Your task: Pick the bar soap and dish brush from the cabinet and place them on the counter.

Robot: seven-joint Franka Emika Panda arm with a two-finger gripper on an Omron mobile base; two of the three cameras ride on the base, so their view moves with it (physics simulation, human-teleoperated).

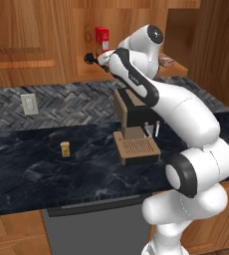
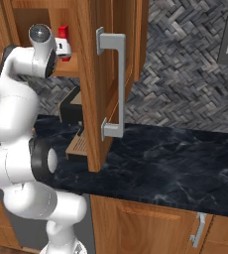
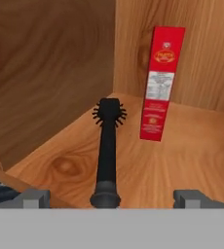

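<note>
My gripper stands spread wide at the mouth of the cabinet, its two dark fingertips far apart at the bottom of the hand view and nothing between them in a grip. The dish brush lies flat on the wooden shelf in line with the gap, its handle end nearest me between the tips and its bristly head pointing toward the back wall; I cannot tell whether either tip touches it. Just beside the brush head, on the right in the hand view, a tall red box stands upright near the back corner.

From the left base view, the arm reaches up to the open shelf, where the brush's black bristles show just past the wrist and the red box stands behind. The bar soap lies on the same shelf at the arm's other side, partly hidden by the arm.

Below, the black counter carries a brown coffee machine under the shelf and a tiny orange-yellow block well apart to its left. A wall socket sits on the herringbone backsplash. In the right base view the cabinet's open door swings toward the camera with its grey bar handle.
</note>
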